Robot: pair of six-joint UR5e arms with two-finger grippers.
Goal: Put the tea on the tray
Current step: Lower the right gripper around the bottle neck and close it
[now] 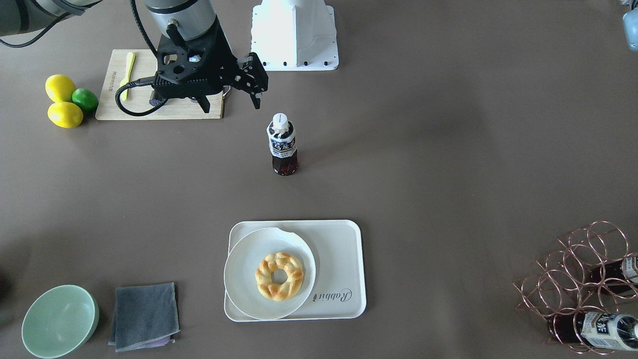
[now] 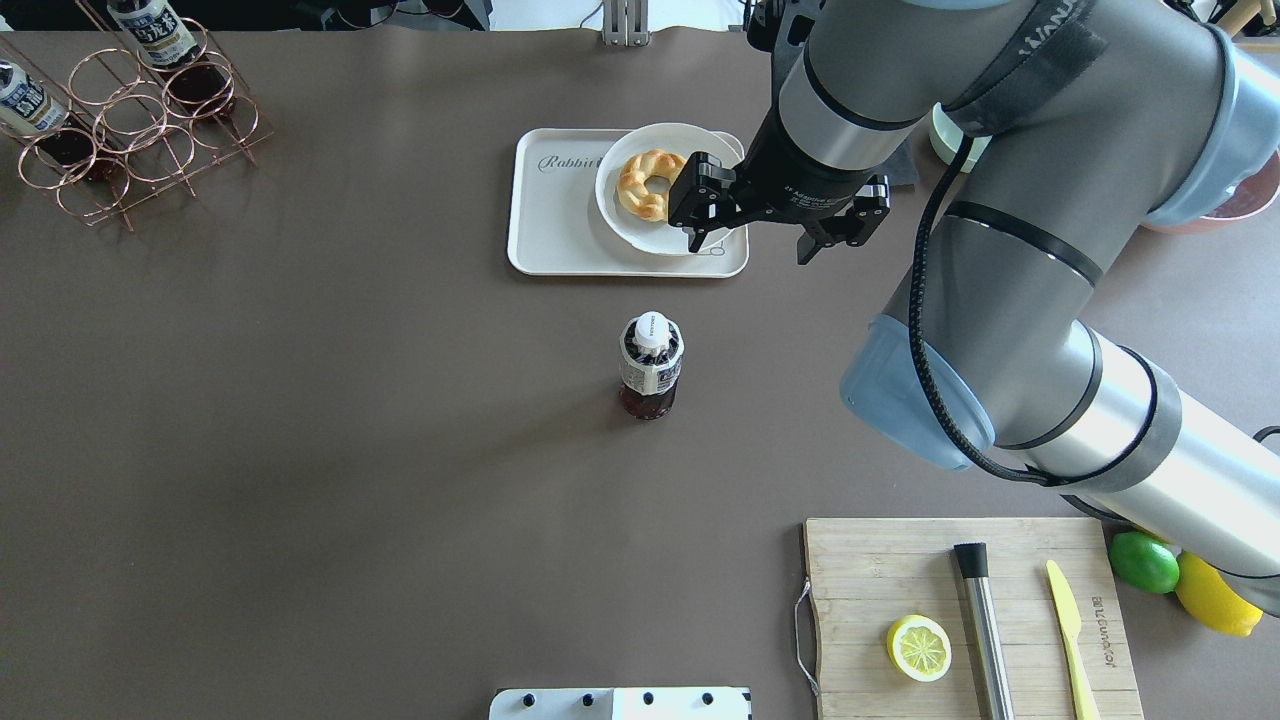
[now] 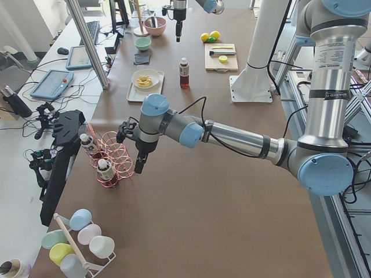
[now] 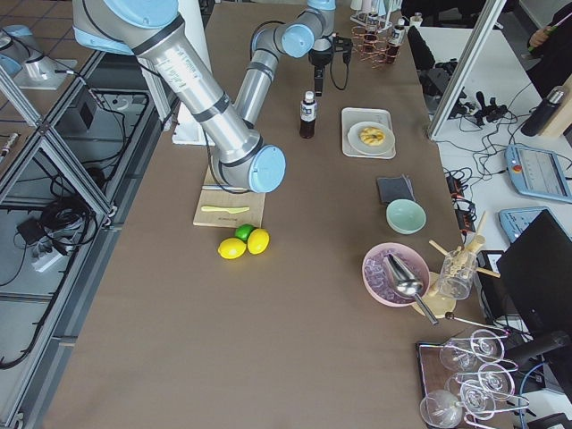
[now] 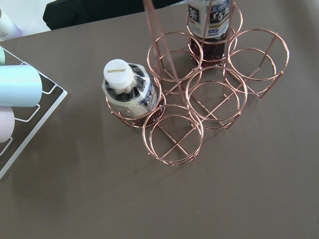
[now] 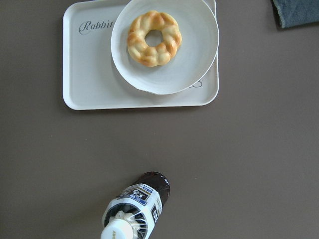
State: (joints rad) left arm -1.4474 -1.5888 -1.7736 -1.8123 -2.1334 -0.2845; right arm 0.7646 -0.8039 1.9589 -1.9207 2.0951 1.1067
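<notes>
**Clerk:** Entry one, the tea. Place and condition?

**Checker:** The tea (image 2: 650,365) stands upright on the bare table with its cap on. In the overhead view it is at 6 o'clock of the tray (image 2: 560,225) and well apart from it. Nothing holds or touches it.

**Clerk:** Entry two, the tray?

**Checker:** It carries a round plate (image 1: 241,276) with a ring of braided bread (image 1: 279,275). Seen from overhead, the plate fills the tray's 3 o'clock half. The 9 o'clock half, with the script, is bare and looks like the room left for the bottle.

**Clerk:** The grippers?

**Checker:** The right gripper (image 2: 750,245) has its jaws spread wide and holds nothing. It hangs in the air at roughly 1 o'clock of the tea in the overhead view. The left gripper (image 3: 139,167) is beside the copper rack (image 5: 172,149), well away from the tea. It appears only in the side views, so whether its jaws are spread or closed cannot be told.

**Clerk:** Progress?

**Checker:** Judged as not begun. The approach, grasp, carry and set-down are all left to do.

**Clerk:** Anything hidden or doubtful?

**Checker:**
- Overhead, the right arm covers the 3 o'clock end of the tray and part of the plate.
- The right wrist view cuts the tea's cap at its lower edge.
- The right gripper's height over the table is hard to judge, because the overhead and front-facing views place it differently against the tabletop.
- The label print is too small to read.
</notes>
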